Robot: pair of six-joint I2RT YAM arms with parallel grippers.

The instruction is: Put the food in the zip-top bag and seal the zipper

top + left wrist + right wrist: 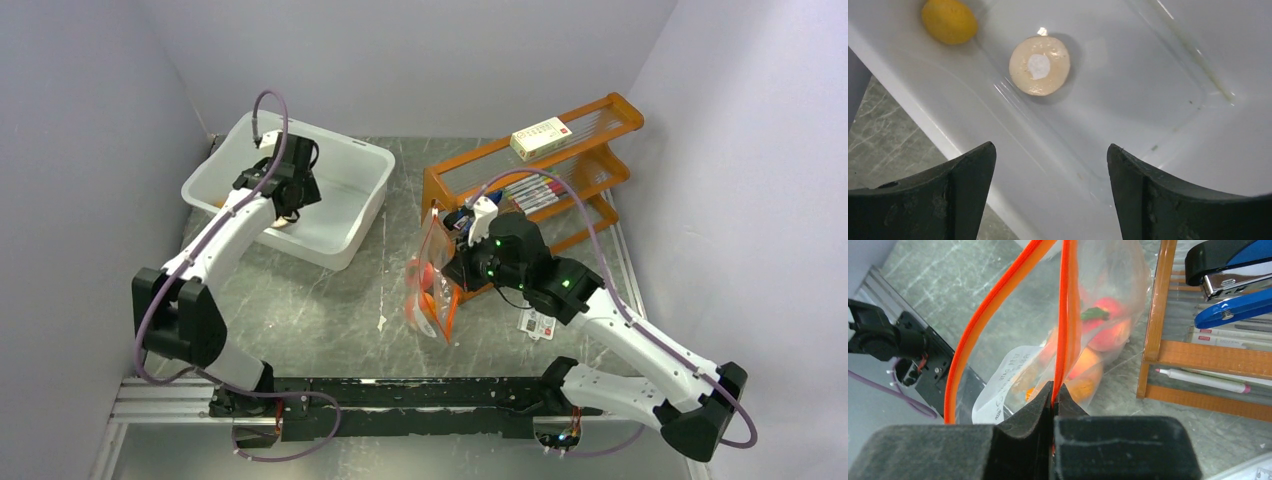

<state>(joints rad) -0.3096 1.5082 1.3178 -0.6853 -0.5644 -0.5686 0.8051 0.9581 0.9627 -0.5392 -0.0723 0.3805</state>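
I centre the wide-spread left tool (1050,150) on the peach fruit (1039,65) at 12 o'clock in tub (1148,100); right tool (1053,390) clamps zipper (1064,315).

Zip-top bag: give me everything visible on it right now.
The zip-top bag is clear, floppy plastic with an orange-red zipper along its mouth and a white label on one wall. The mouth gapes, with its two strips spread apart. The right gripper holds it up by one strip, jaws shut on it. Red and orange food lies at its bottom. It hangs beside the orange rack; whether it touches the table is unclear.
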